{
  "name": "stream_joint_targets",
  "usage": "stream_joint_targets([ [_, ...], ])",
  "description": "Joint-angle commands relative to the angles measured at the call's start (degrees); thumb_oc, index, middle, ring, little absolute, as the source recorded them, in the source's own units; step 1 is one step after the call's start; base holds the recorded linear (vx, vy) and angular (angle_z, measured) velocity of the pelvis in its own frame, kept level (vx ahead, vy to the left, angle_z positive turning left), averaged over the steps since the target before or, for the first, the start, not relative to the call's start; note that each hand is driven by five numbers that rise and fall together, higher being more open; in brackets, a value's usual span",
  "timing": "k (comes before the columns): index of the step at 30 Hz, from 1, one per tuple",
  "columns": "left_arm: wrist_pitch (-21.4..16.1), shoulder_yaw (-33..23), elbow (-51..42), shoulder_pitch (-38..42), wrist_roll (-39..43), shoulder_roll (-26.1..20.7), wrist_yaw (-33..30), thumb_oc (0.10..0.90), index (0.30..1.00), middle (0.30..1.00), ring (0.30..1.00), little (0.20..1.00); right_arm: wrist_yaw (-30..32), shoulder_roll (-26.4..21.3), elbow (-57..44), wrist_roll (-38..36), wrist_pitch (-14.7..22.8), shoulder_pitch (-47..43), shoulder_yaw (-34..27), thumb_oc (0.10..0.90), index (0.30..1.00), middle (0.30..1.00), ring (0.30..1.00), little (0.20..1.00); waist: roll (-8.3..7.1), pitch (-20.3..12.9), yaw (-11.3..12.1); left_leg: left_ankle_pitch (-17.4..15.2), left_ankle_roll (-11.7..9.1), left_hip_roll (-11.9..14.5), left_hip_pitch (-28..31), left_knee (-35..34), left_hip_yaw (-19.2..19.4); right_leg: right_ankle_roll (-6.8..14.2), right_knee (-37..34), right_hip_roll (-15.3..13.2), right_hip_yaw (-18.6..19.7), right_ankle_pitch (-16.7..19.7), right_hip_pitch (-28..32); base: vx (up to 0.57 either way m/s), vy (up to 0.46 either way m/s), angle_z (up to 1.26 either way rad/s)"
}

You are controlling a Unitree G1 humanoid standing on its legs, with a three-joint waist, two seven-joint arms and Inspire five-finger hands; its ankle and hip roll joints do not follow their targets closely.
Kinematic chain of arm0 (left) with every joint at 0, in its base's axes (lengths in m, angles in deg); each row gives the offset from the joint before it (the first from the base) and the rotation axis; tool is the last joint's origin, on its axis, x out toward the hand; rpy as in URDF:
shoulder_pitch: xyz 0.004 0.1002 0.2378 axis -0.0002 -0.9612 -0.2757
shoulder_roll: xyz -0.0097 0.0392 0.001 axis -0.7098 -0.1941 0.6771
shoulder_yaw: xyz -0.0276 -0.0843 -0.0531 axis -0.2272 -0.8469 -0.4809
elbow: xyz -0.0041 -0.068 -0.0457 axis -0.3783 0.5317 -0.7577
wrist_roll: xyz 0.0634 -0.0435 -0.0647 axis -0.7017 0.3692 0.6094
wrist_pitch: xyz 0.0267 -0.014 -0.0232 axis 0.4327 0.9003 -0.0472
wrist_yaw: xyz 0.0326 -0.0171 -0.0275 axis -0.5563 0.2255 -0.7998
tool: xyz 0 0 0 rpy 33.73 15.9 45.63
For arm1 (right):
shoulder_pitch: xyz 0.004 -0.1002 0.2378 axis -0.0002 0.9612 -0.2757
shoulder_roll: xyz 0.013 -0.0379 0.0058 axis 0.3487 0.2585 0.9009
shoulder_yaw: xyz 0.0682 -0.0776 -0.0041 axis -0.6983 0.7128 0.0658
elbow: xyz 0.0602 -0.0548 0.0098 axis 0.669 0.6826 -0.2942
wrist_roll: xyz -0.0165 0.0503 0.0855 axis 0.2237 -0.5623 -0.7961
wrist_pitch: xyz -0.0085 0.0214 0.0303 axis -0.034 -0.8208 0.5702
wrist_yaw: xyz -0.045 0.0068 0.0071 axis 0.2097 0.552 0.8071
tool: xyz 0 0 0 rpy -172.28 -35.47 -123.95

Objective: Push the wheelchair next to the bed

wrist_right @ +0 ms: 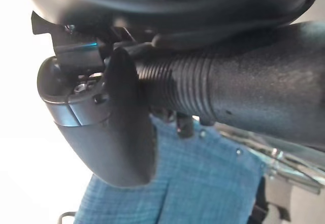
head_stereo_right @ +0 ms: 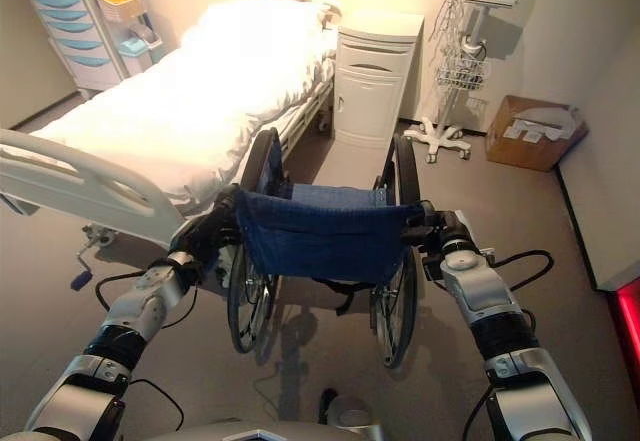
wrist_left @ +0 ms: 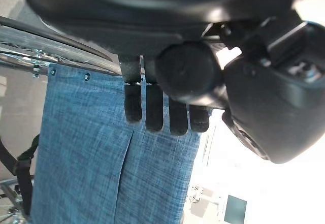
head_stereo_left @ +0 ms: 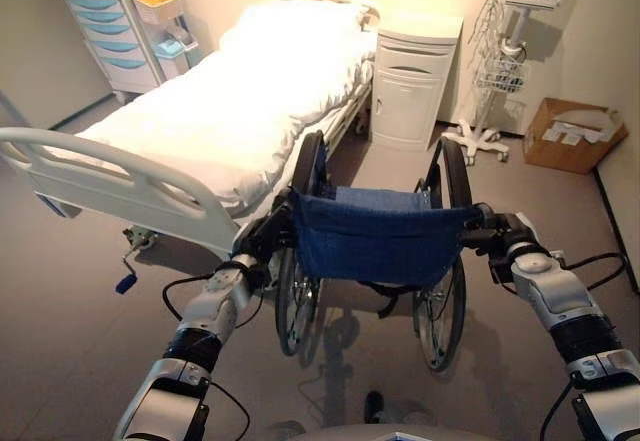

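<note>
With left hand (head_stereo_left: 262, 248) and right hand (head_stereo_left: 497, 233) curled tight round the push handles, blue-backed black wheelchair (head_stereo_left: 375, 246) close by the foot corner of the white-sheeted hospital bed (head_stereo_left: 235, 111), not yet alongside, more pushing left.

Warm overhead light overexposes the bed (head_stereo_left: 240, 101); shadows are cast beneath the wheelchair (head_stereo_left: 375, 251); wrist-view backgrounds are blown out.
</note>
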Motion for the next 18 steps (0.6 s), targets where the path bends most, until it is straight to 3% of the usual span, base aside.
stream_joint_targets([
  [1, -3.8, -0.6, 1.1, 3.7, -0.7, 1.4, 1.6, 0.400, 0.300, 0.300, 0.300, 0.300, -1.1, 8.0, -5.3, -4.2, 15.1, 3.8, 2.6, 0.400, 0.300, 0.300, 0.300, 0.300, 2.65, 1.6, -0.9, 8.8, 2.2, -2.9, -1.5, -11.2, -0.2, 4.5, 1.4, -0.6, -0.2, -2.7, 4.7, 0.15, 0.049, 0.12],
  [3, -5.2, -0.3, 0.9, 3.1, 0.4, 0.9, 2.6, 0.400, 0.300, 0.300, 0.300, 0.300, 0.1, 7.9, -5.5, -4.8, 15.6, 3.9, 3.0, 0.400, 0.300, 0.300, 0.300, 0.300, 4.26, 1.9, 1.4, 14.9, 0.6, -4.4, -5.3, -21.3, -2.4, 4.6, 0.4, 2.3, 0.2, -4.5, 7.8, 0.33, 0.091, -0.07],
  [5, -5.1, -0.1, -0.3, 2.5, 0.5, 0.7, 3.2, 0.400, 0.300, 0.300, 0.300, 0.300, -0.4, 7.4, -5.5, -4.3, 17.0, 5.4, 2.1, 0.400, 0.300, 0.300, 0.300, 0.300, 4.40, 1.9, 2.6, 19.0, -0.2, -3.5, -8.8, -24.6, -0.8, 4.3, -0.6, 3.5, 1.0, -6.6, 11.5, 0.37, 0.119, -0.59],
  [7, -4.7, 0.0, -1.2, 2.1, 0.2, 0.7, 3.1, 0.400, 0.300, 0.300, 0.300, 0.300, -0.8, 7.2, -5.4, -4.0, 17.6, 6.0, 1.8, 0.400, 0.300, 0.300, 0.300, 0.300, 3.93, 1.7, 3.1, 18.5, 0.2, -3.4, -10.5, -23.0, 0.0, 4.4, -0.8, 3.0, 1.3, -7.4, 12.7, 0.27, 0.117, -0.61],
  [10, -4.0, -0.2, -0.9, 2.9, 0.3, -0.3, 1.5, 0.400, 0.300, 0.300, 0.300, 0.300, -1.8, 7.2, -4.2, -5.3, 17.9, 4.8, 2.2, 0.400, 0.300, 0.300, 0.300, 0.300, 2.49, 0.3, 4.2, 13.6, 3.2, -4.9, -10.6, -18.1, 0.3, 5.9, -0.1, 0.0, 0.8, -8.0, 13.6, 0.27, 0.155, -0.32],
  [13, -3.6, 0.1, 0.2, 4.2, -0.5, -0.5, 1.7, 0.400, 0.300, 0.300, 0.300, 0.300, -1.4, 7.7, -3.3, -5.9, 18.0, 4.1, 2.4, 0.400, 0.300, 0.300, 0.300, 0.300, 1.99, -0.1, 4.7, 11.7, 4.6, -5.5, -10.3, -16.3, 0.7, 6.6, 1.9, -1.7, -0.3, -8.1, 13.3, 0.23, 0.159, -0.27],
  [15, -3.1, 0.6, 0.7, 5.3, -1.0, -0.6, 1.5, 0.400, 0.300, 0.300, 0.300, 0.300, -1.2, 8.7, -2.3, -5.7, 18.2, 3.8, 2.5, 0.400, 0.300, 0.300, 0.300, 0.300, 1.94, -0.3, 4.7, 10.8, 6.0, -6.2, -9.2, -16.1, 1.1, 7.9, 7.7, -4.0, -0.8, -5.9, 11.9, 0.30, 0.256, -0.05],
  [18, -2.5, 1.3, 0.6, 6.2, -1.0, -0.6, 1.1, 0.400, 0.300, 0.300, 0.300, 0.300, -0.5, 9.7, -2.6, -5.2, 18.8, 5.1, 2.6, 0.400, 0.300, 0.300, 0.300, 0.300, 2.58, -0.4, 4.3, 10.2, 6.8, -6.6, -8.0, -16.5, 1.4, 8.1, 16.7, -6.4, -1.2, -1.3, 8.6, 0.21, 0.228, -0.02],
])
